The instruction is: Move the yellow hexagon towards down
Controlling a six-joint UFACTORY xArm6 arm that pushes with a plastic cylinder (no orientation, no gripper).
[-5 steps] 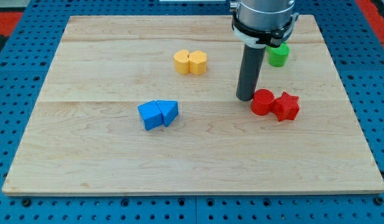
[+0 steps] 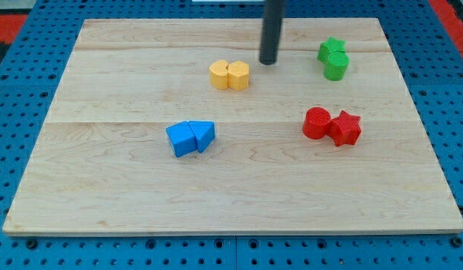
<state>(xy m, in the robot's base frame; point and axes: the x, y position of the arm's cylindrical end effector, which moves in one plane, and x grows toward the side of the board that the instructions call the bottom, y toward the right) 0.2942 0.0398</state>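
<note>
1. Wooden board: your work surface, lying on a blue pegboard.
2. Blue cube touched the blue triangular block, left of centre.
3. Yellow hexagon block touched a second yellow block on its left, near the view's top.
4. My tip stood just beside the hexagon, up and right, apart from it; you had a plain rod, with no fingers to open or close.
5. Red cylinder touched the red star block.
6. Two green blocks sat together at the view's top right.

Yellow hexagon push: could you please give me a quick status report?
My tip above-right of the yellow pair, not touching. Yellow hexagon sits against the other yellow block, upper board. Blue blocks lie below-left, slightly off the straight downward path.
</note>
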